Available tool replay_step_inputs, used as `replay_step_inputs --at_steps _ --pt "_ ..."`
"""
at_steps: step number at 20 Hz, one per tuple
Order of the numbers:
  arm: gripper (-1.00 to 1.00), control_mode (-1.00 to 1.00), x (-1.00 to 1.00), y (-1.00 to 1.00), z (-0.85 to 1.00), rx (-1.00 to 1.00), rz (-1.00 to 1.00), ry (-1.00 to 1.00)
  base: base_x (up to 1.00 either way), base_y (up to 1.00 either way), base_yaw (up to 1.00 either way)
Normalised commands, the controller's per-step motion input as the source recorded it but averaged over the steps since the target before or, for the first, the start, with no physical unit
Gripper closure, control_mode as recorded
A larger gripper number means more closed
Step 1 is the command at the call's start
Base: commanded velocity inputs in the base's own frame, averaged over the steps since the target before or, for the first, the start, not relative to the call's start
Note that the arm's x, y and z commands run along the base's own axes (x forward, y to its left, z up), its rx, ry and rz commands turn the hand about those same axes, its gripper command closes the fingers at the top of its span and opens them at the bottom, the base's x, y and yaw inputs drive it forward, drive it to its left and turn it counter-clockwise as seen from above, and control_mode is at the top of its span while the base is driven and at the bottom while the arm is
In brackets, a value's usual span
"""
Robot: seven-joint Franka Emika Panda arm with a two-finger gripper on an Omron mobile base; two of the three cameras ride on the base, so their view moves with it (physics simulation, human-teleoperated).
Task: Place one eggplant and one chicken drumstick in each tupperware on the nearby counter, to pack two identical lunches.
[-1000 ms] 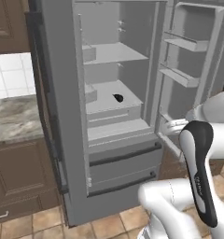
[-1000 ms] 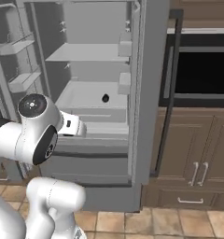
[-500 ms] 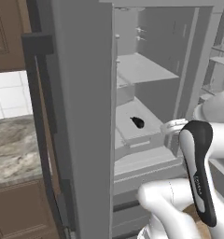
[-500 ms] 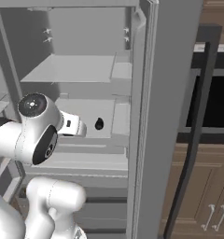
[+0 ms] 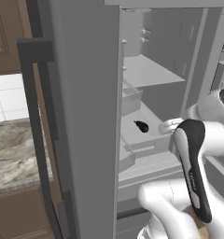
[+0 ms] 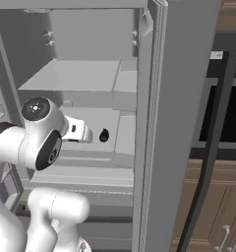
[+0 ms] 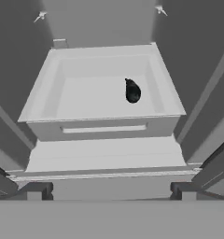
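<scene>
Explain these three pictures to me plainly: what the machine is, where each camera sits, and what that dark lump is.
The machine is a white robot arm on a driving base, facing an open grey fridge. Two cameras ride on the base behind the arm, one to its left, one to its right. The third sits on the hand and looks along the gripper, whose two dark finger tips stand wide apart, holding nothing. The dark lump is a glossy near-black eggplant lying alone in an open fridge drawer, toward its right side. A marbled counter shows left of the fridge.
</scene>
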Motion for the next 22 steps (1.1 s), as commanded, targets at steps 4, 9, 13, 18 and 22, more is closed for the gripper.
replay_step_inputs --at_steps 4,9,13,18,22 --pt "-1.00 -1.00 0.52 0.00 -0.49 -0.17 -0.11 -0.15 0.00 0.00 0.00" --pt "-1.00 -1.00 0.44 -0.01 -0.32 -0.07 -0.11 -0.05 0.00 0.00 0.00" --pt "-1.00 -1.00 0.49 -0.07 -0.22 0.00 -0.10 0.01 0.00 0.00 0.00" --pt "-1.00 -1.00 0.42 -0.15 -0.24 0.00 -0.05 0.05 0.00 0.00 0.00" --pt "-1.00 -1.00 0.38 -0.07 -0.28 0.00 0.00 0.05 0.00 0.00 0.00"
